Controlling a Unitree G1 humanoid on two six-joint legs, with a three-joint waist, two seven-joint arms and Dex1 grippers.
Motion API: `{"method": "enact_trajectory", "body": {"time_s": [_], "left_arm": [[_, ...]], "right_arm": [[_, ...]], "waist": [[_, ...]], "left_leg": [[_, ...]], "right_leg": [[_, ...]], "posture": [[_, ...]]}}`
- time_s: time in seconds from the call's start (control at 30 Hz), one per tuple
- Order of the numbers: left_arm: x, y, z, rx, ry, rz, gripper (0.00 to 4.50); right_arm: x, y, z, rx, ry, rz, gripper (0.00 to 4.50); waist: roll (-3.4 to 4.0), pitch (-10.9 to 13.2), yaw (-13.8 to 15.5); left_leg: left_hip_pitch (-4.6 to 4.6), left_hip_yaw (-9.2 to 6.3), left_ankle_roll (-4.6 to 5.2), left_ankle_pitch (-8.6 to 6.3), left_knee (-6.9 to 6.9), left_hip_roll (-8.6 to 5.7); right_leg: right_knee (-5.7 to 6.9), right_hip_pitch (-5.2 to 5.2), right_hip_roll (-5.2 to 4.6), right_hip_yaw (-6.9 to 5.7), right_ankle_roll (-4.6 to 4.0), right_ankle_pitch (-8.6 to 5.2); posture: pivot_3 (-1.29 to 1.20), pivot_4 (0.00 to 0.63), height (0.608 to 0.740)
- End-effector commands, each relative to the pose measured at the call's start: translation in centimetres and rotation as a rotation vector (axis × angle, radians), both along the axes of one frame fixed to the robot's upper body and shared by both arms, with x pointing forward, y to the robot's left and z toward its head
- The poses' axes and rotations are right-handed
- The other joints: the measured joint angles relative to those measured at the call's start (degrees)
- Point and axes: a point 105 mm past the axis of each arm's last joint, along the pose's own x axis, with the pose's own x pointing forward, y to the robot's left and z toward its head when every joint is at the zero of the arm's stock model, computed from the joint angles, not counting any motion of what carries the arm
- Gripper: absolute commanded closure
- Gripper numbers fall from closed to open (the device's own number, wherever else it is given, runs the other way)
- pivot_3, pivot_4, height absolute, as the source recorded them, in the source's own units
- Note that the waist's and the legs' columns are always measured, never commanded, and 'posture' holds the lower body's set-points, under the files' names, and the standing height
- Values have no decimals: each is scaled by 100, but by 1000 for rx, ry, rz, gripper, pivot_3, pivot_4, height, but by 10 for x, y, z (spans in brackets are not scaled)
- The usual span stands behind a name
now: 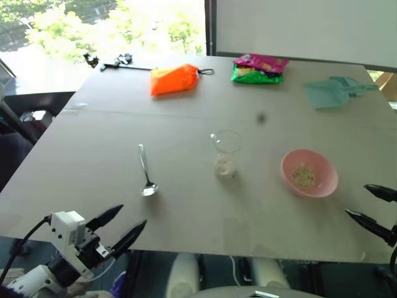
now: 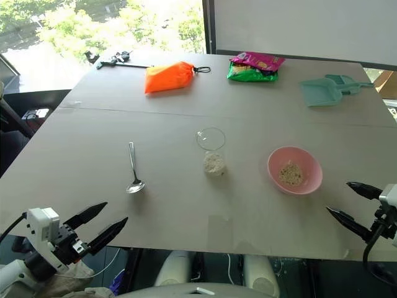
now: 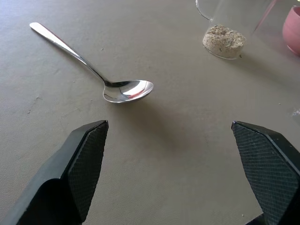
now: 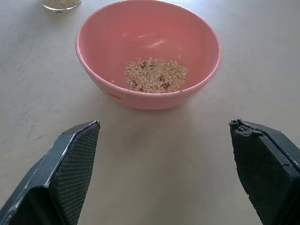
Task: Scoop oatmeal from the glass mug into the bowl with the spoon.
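Left wrist view | left gripper (image 3: 168, 154) wide open, empty | spoon (image 3: 126, 90) flat just ahead, bowl end nearest | thin, slick steel, likely light: pinch handle mid-length | right gripper (image 4: 164, 154) open, empty, facing bowl (image 4: 148, 58)

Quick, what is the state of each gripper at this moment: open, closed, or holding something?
Left gripper: open, holding nothing; the spoon lies on the table ahead of it.
Right gripper: open, holding nothing; the bowl stands before it.
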Motion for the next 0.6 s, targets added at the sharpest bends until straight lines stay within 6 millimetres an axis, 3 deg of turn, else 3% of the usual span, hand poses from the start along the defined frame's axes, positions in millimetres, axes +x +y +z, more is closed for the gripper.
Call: {"method": "enact_trajectory", "body": {"time_s": [0.03, 0.27, 0.43, 0.6], "left_arm": [[8, 0, 11, 8, -51, -10, 83], [53, -18, 50, -119, -184, 12, 83], [82, -18, 72, -184, -221, 81, 83], [104, -11, 79, -163, -230, 117, 83]], "right_arm": [[4, 10, 19, 7, -63, 2, 0], [23, 50, 88, 127, -276, 89, 0], [25, 82, 108, 98, -279, 332, 0], [36, 82, 124, 91, -334, 474, 0]], "waist": [[0, 0, 0], [11, 2, 8], [5, 3, 12], [-4, 5, 10]], "left_leg": [[0, 0, 0, 0, 0, 0], [5, -7, 1, 1, 7, 0], [-2, -4, 33, 14, 4, -19], [5, -4, 34, 14, -3, -22]], "right_leg": [[0, 0, 0, 0, 0, 0], [15, 4, 8, 1, 1, 2], [13, 10, 15, 7, -20, 14], [8, 16, 22, 10, -19, 13]], "posture": [[0, 150, 740], [0, 150, 740], [0, 150, 740], [0, 150, 740]]}}
